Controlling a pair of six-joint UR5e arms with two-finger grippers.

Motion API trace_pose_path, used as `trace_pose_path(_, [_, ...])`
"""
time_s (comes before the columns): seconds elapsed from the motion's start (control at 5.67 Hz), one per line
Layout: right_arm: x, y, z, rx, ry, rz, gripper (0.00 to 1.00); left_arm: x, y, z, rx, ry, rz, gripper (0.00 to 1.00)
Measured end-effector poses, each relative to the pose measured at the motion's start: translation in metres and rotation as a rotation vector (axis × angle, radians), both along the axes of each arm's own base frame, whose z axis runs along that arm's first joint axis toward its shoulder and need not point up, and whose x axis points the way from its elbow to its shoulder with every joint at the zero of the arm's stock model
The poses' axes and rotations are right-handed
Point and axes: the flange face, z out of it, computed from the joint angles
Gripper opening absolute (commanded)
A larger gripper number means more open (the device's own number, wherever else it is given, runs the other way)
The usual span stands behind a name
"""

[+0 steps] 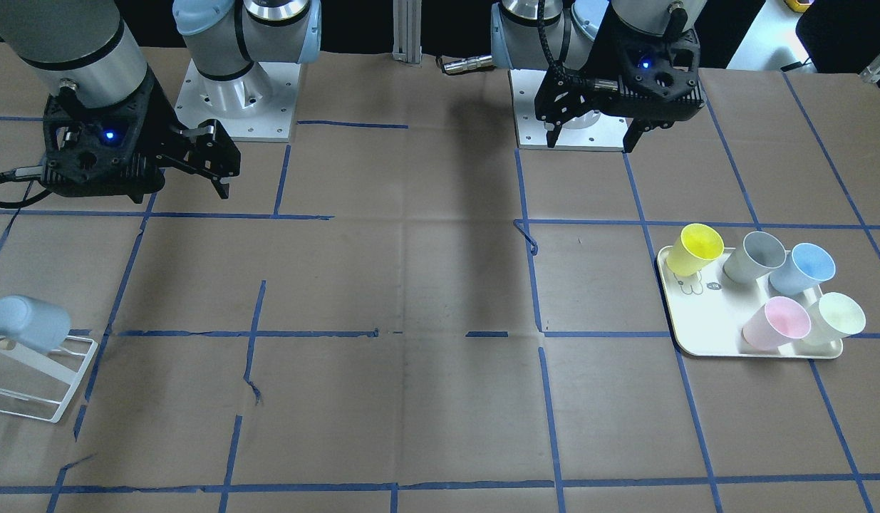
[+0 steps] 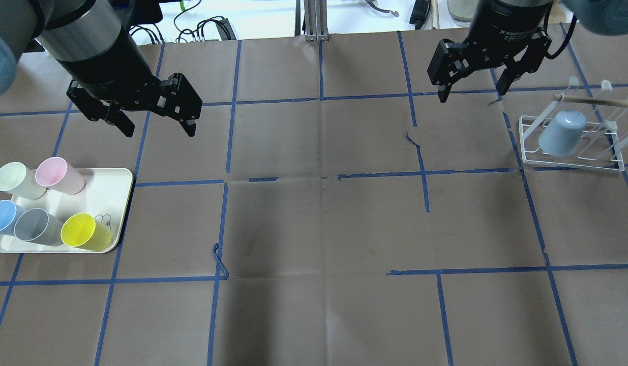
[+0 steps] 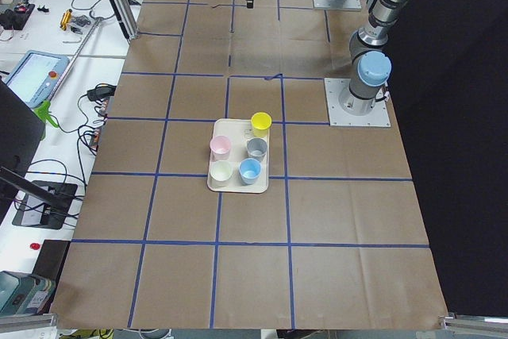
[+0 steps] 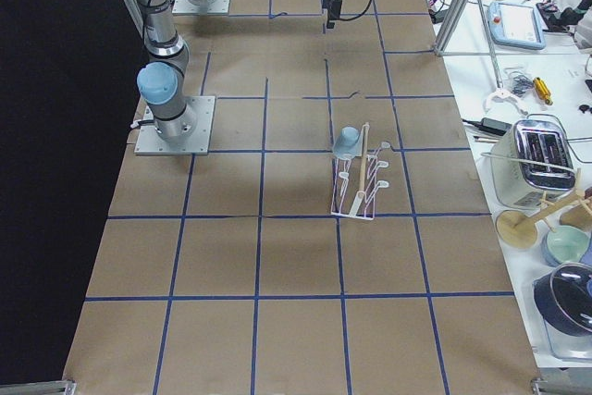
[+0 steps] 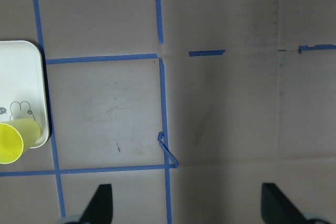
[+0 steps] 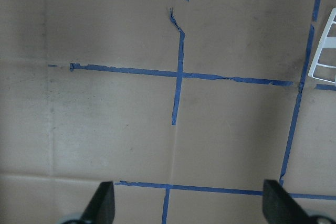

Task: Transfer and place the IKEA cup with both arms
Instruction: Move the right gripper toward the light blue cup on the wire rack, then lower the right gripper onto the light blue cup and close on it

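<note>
ikea cup (image 2: 563, 133) rests inverted on white rack (image 2: 573, 164).

No words or numbers can be read. The tray (image 5: 21, 72) by the counter's left edge carries a small line-drawn rabbit (image 5: 20, 111). White print (image 2: 517, 32) on the right arm (image 2: 507, 15) is too small to read.

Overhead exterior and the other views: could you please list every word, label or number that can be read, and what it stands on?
No text is readable.
On the right arm, white lettering near the wrist: too blurred to read.
On the tray, a small rabbit drawing: no readable words.
</note>
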Motion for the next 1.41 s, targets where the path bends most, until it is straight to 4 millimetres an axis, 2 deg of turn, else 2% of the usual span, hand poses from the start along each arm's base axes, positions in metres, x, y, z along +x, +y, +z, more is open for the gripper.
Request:
trace_pose_path(0.71, [-0.002, -0.002, -0.001, -0.003, 0.002, -0.002, 1.00, 0.000, 0.000, 0.000, 0.000, 0.001, 0.000, 0.99])
trace_pose_path(0.88, [-0.017, -0.007, -0.003, -0.005, 0.006, -0.020, 1.00, 0.000, 0.000, 0.000, 0.000, 0.001, 0.000, 0.99])
trace_pose_path(1.06, [-0.057, -0.017, -0.006, -0.003, 0.009, -0.043, 1.00, 0.000, 0.000, 0.000, 0.000, 0.001, 0.000, 0.99])
trace_pose_path(1.41, [-0.161, -0.038, -0.017, -0.024, 0.009, 0.014, 1.00, 0.000, 0.000, 0.000, -0.001, 0.000, 0.000, 0.99])
